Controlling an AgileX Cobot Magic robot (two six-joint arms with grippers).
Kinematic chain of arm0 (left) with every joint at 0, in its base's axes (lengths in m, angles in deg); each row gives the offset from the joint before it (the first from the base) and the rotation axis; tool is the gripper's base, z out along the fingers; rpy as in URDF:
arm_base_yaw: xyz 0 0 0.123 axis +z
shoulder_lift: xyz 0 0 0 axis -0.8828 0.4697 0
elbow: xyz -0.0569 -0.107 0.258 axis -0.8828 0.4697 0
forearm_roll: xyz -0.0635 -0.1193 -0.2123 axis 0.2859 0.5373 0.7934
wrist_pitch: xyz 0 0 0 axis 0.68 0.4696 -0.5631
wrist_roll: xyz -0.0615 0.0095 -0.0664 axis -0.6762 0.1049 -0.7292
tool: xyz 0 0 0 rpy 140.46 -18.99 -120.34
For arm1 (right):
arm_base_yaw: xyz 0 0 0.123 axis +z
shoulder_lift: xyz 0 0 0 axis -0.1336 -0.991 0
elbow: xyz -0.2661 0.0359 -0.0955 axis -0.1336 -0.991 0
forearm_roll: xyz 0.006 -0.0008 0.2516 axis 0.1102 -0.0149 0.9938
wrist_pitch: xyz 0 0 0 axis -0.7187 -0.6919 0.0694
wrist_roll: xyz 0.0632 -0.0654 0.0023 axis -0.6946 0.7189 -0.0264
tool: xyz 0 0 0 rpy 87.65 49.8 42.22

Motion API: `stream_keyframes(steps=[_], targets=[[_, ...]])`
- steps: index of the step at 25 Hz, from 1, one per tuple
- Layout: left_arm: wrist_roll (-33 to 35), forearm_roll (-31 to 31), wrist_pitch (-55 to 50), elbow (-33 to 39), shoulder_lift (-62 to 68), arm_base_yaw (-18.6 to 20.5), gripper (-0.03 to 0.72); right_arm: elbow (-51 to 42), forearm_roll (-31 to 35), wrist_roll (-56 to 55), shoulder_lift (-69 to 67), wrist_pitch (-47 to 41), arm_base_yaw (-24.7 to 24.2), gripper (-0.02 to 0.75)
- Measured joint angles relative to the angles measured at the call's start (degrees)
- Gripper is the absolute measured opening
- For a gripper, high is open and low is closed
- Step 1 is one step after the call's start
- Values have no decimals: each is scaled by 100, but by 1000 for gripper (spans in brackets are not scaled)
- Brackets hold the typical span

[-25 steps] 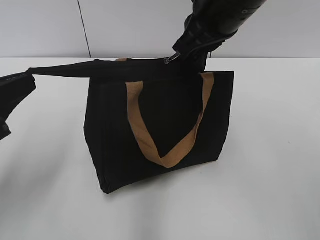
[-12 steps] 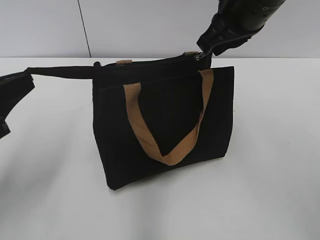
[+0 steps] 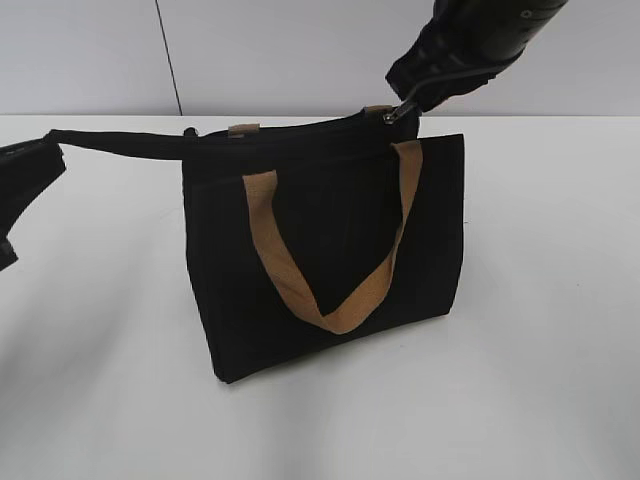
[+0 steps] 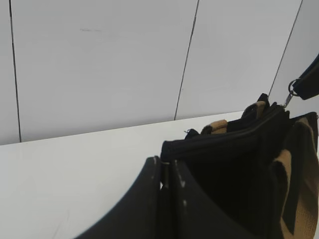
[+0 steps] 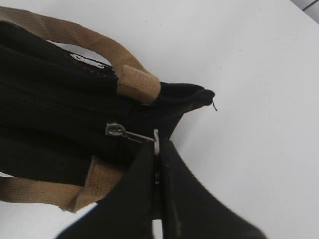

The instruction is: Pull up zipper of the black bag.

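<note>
Nearest the ext cam: bare white table (image 3: 520, 400) in front, lots of free room. The black bag (image 3: 330, 250) stands upright mid-table, tan handle (image 3: 335, 310) hanging down its front face.

L side: left gripper (image 4: 166, 172) has jaws pressed together on a black fabric tail (image 3: 120, 141) pulled out level from the bag's top L corner. Looks like it anchors the bag against the pull.

Top edge: the zipper (image 5: 115, 130) slider sits close to the R end of the bag, by the tan strap tab (image 5: 138, 83). Right gripper (image 5: 156, 149) has jaws clamped on the thin metal pull ring, wire link taut back to the slider.

Step, my read: closing stroke nearly done, little zip run left before the end corner (image 5: 202, 94).

Next move calls for a short pull along the zip line away from the L anchor, low force, then let go. Overpull could tip or drag the bag.

Room: open table past the bag's R end, table edge not in view there. Wall (image 3: 300, 50) behind, well apart from the bag.
</note>
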Motion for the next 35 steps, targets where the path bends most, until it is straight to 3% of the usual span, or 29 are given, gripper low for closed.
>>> stream_keyframes(steps=[7, 14, 18, 25, 32, 35], targets=[[0, -101, 227, 0, -11, 23, 6, 11, 563, 122, 5, 11, -28, -4], [0, -288, 444, 0, -11, 27, 6, 17, 845, 141, 21, -48, -35, 59], [0, -316, 461, 0, -11, 29, 6, 17, 1032, 141, 25, -160, -35, 125], [0, -592, 467, 0, -11, 29, 6, 24, 1098, 28, 25, -380, -35, 365], [0, -814, 432, 0, -17, 29, 17, 24, 1101, -9, 52, -1046, -35, 405], [-90, -814, 407, 0, -17, 29, 99, 24, 1101, -16, 173, -1077, -35, 407]])
